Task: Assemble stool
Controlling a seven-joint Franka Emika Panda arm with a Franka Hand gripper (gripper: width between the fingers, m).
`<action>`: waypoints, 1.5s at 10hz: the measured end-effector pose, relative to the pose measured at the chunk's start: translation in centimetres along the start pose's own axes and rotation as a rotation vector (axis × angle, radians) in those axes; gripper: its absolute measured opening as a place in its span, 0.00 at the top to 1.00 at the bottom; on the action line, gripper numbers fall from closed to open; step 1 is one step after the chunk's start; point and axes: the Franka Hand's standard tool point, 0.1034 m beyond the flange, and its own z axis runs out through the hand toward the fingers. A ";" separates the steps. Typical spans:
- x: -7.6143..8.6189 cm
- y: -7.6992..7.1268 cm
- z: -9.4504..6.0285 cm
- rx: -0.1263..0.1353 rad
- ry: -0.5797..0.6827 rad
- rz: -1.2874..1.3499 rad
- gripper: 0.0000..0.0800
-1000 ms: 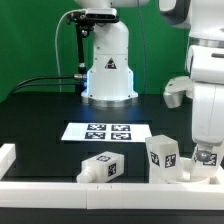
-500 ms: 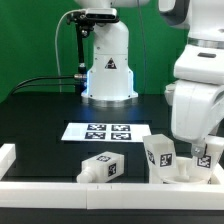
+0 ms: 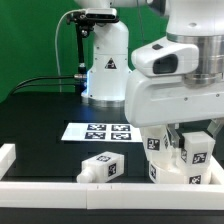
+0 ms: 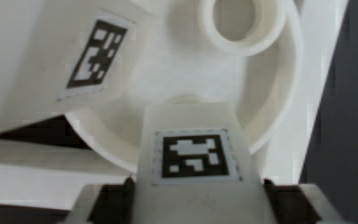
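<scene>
Gripper clenched on stool leg, seat just beside. Square black-and-white tag on leg, pattern clearly visible.

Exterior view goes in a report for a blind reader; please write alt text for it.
A white robot arm fills the exterior view's right, its gripper closed on a tagged leg of the stool. A second leg lies on the black table between the marker board and a white rail.

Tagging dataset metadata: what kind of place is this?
Likely a robotics lab test cell: black tabletop before a green backdrop, a marker board fixed on it, tagged stool legs inside white border rails.
</scene>
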 end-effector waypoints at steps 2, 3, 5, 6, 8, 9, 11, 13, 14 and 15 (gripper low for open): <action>-0.2 0.1 0.1 -0.001 -0.012 0.137 0.58; -0.2 0.3 0.1 -0.004 -0.013 0.198 0.58; -0.2 0.7 0.2 -0.008 -0.013 0.339 0.58; 0.0 0.8 0.3 -0.012 0.007 0.548 0.58; 0.0 1.4 0.6 -0.019 0.025 0.751 0.58; -0.1 1.8 0.7 -0.014 0.027 0.870 0.58; -0.5 2.2 1.2 0.013 0.052 0.969 0.58; -0.6 2.3 1.2 0.009 0.047 1.012 0.58; -0.6 2.3 1.2 0.010 0.048 1.009 0.36; -0.6 2.5 0.5 0.017 0.054 0.976 0.25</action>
